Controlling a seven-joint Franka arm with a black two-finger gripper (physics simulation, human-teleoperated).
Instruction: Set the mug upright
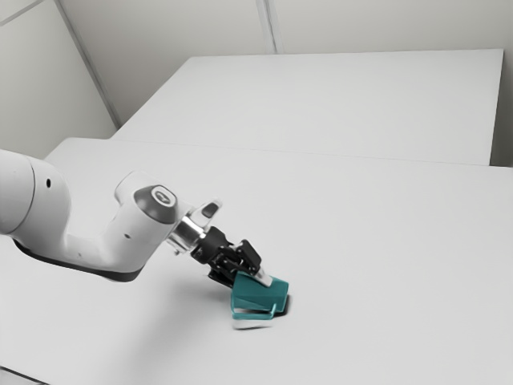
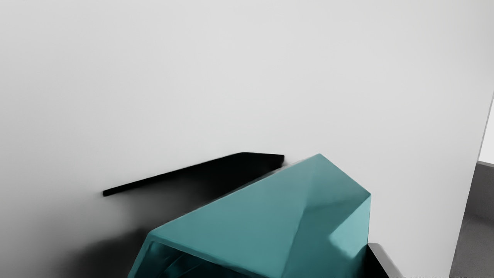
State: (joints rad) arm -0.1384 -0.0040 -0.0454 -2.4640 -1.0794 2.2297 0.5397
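The mug is tipped over on its side on the table, with its mouth turned toward the exterior view's left and its handle on the side nearest that camera. It is made up of flat, angular faces in smooth teal, joined at crisp edges, and in the wrist view the inside is seen darkened behind a thin, straight-edged rim. The handle is a slim, squared bar. Beside the mug, a black, sharp-cornered shadow is cast on the table, blurred to grey along one side. The gripper, black and jointed, is brought down at a slant to the mug's upper edge and partly overlaps it; how far the fingers are open, and whether anything is held, cannot be told. Behind it a shiny metal collar is fitted to the arm, whose casing is white, rounded and smooth, with a dark grey cap. The table is pale, matt and plain. Past its edge, a rough grey floor is shown in the wrist view. Farther back, a flat pale slab is backed by light walls marked with straight seams.
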